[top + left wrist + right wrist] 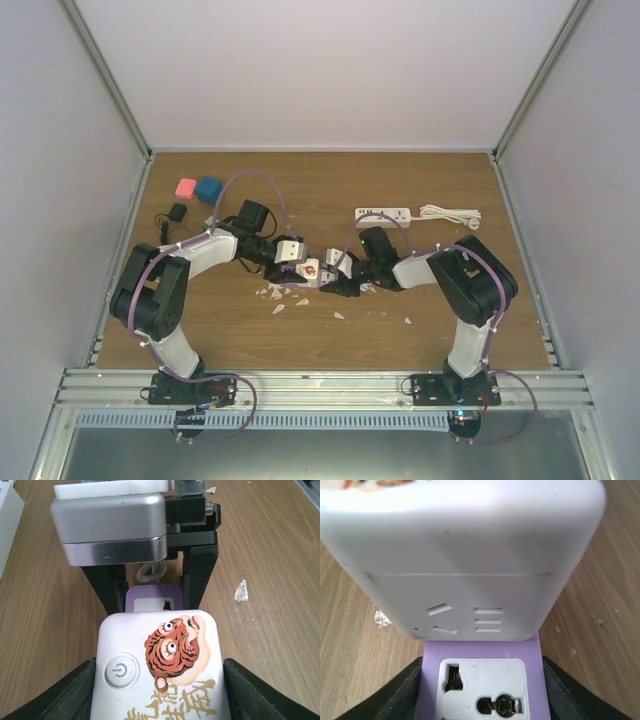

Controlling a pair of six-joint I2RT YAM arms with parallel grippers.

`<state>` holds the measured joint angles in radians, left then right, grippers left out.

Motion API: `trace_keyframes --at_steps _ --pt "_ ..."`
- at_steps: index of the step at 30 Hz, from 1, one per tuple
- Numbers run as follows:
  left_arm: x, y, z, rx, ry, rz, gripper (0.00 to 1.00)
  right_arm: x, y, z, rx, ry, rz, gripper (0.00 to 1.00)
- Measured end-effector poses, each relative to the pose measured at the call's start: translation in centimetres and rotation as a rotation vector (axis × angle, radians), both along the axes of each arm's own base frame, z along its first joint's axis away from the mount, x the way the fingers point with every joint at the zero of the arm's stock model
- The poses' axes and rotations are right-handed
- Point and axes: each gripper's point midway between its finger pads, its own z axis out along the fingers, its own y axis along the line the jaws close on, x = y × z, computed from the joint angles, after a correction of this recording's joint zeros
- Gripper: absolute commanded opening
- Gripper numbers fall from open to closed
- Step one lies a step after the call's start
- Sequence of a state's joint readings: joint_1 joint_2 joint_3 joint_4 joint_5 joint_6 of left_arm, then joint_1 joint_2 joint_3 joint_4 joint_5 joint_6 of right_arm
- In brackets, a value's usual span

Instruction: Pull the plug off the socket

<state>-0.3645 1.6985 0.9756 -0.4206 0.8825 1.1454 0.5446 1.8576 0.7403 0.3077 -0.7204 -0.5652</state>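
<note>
1. The left tool [160, 692] is clamped round the white plug (tiger picture and power button on top), out over the middle of the wooden surface [420, 300].
2. The right tool [482, 692] grips the purple socket [482, 651] by its sides.
3. The plug sits on the socket; whether its pins are seated, I cannot tell.
4. White chips [241, 591] lie nearby.

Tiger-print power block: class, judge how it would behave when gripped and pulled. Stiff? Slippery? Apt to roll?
The tiger-print power block looks like a rigid plastic shell, probably stiff. Its glossy, rounded sides may slip between jaws. Flat-faced and boxy, it seems unlikely to roll. The purple socket it sits on may resist pulling.
</note>
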Motion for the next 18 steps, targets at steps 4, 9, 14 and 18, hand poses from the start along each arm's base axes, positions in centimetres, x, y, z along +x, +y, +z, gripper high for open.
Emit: trace_keyframes --at_steps 4,9,14,18 --pt "0.0 0.0 0.0 0.001 0.004 0.001 0.35 0.0 0.3 -0.1 0.008 0.007 0.011 0.35" --pt "-0.1 0.2 0.0 0.010 -0.015 -0.003 0.35 0.3 0.6 -0.1 0.013 0.011 0.019 0.24" --pt "-0.5 0.5 0.1 0.043 -0.087 -0.002 0.34 0.4 1.2 -0.1 0.017 0.015 0.036 0.17" --pt "-0.5 0.7 0.2 0.053 -0.095 0.013 0.33 0.5 1.5 -0.1 0.019 0.017 0.043 0.15"
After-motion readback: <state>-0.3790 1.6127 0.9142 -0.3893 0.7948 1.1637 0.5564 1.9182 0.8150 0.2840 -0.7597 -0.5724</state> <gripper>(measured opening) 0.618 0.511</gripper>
